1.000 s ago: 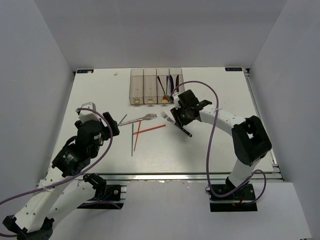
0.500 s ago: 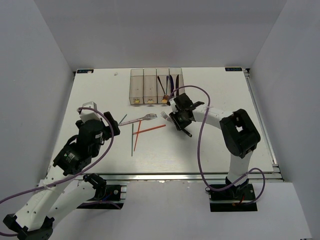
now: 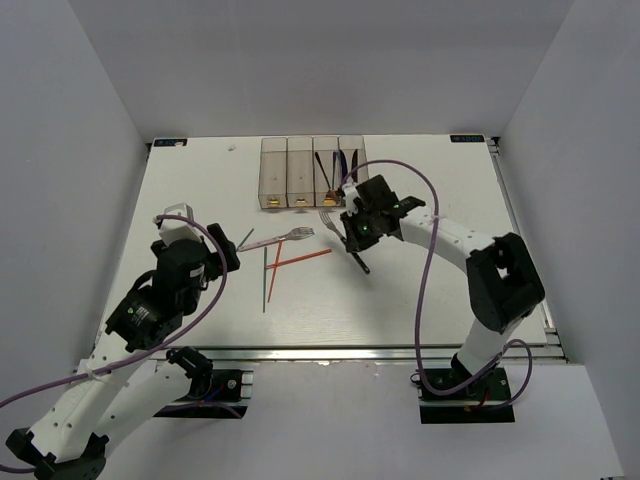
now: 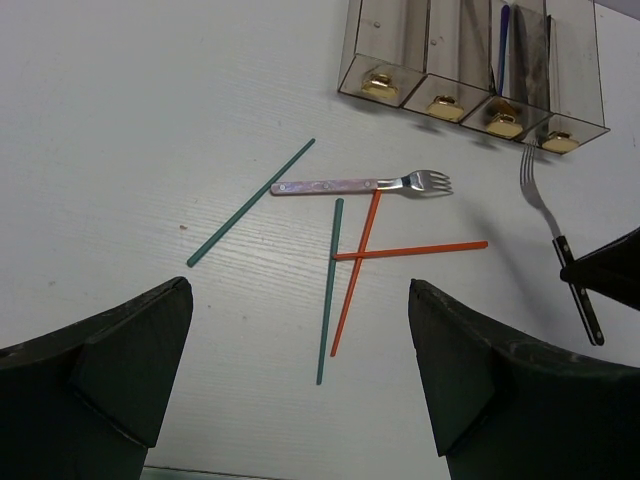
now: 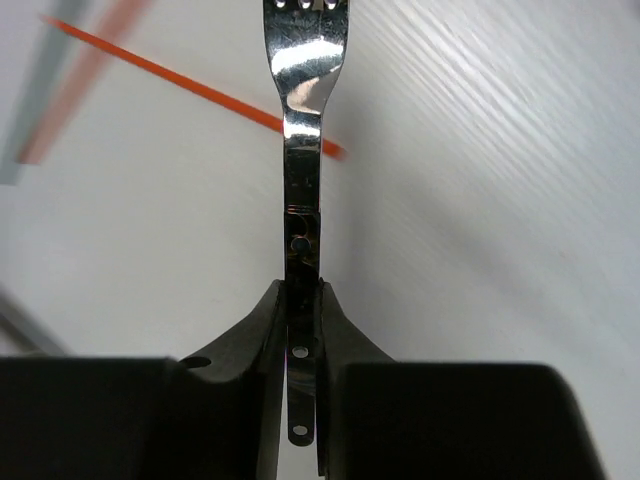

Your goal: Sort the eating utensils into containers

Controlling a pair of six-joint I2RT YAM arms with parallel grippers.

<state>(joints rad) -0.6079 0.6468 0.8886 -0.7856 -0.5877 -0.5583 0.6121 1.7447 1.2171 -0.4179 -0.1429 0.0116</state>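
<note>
Table (image 4: 150, 120); fork (image 4: 537, 195) near containers' (image 4: 385, 40) front edge

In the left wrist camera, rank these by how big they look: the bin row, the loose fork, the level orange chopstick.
1. bin row: largest, even though the frame crops its top.
2. loose fork: longer and thicker than the chopstick.
3. level orange chopstick: shortest and thinnest.

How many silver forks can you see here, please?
2: a pale-handled silver fork lies by the red chopsticks; a dark-handled silver fork is in the right gripper. Bins may hide others.
</note>
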